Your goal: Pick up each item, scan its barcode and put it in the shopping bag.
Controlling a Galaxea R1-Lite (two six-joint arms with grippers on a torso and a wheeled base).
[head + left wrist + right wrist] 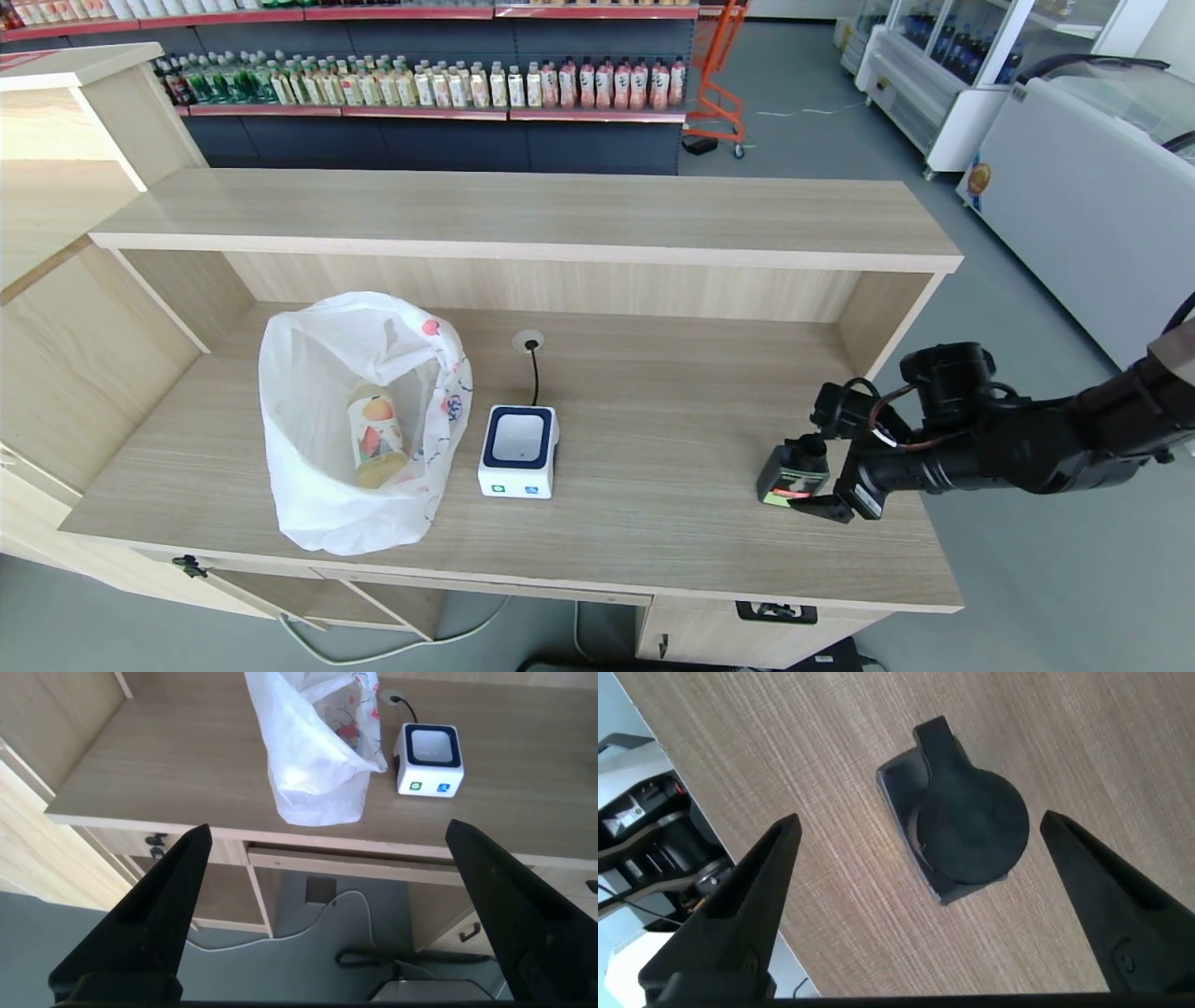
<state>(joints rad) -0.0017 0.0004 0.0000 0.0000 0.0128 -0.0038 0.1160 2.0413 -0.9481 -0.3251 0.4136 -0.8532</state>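
Now the wooden bench [672,420] is the biggest thing, and there is one of it. On its left part stands one white shopping bag [317,373]. Its mouth is open and it looks thin, soft and floppy.

Next comes one white scanner [519,450], just beside the bag, with a black cord going to a hole in the bench behind it.

Inside the bag is one drink bottle [376,437] with a picture label. It leans a little against the bag wall.

The smallest thing is one little dark jar [794,471], standing on the right part of the bench, well apart from the scanner. It has a round black cap on a boxy body.

I think the jar is light and hard, so it will not squash. Its sides look smooth, so it may slip. The best place to hold it seems to be the two flat sides under the cap, not the round cap itself.

There are two end effectors. The right end effector [920,826] is low over the bench with its fingers spread wide, one on each side of the jar, and not touching it. The left end effector [327,835] is also spread wide and holds nothing. It hangs in front of the bench edge, apart from the bag.
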